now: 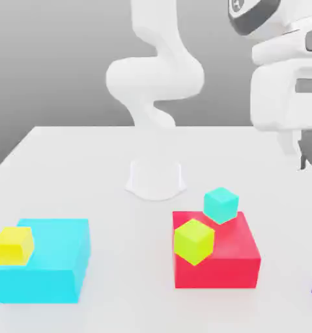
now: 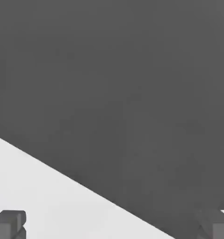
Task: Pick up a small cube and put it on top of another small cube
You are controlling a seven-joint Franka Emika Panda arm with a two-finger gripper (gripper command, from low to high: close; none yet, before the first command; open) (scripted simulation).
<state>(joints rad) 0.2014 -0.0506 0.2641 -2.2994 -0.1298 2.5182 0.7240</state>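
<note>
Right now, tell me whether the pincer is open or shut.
Open: in the hand view the pincer has its fingers far apart, nothing between them.

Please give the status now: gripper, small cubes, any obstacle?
Gripper open, empty, high at exterior view's right. Teal cube and lime cube on red block; yellow cube on cyan block. Nothing stacked yet, no obstacle.
</note>
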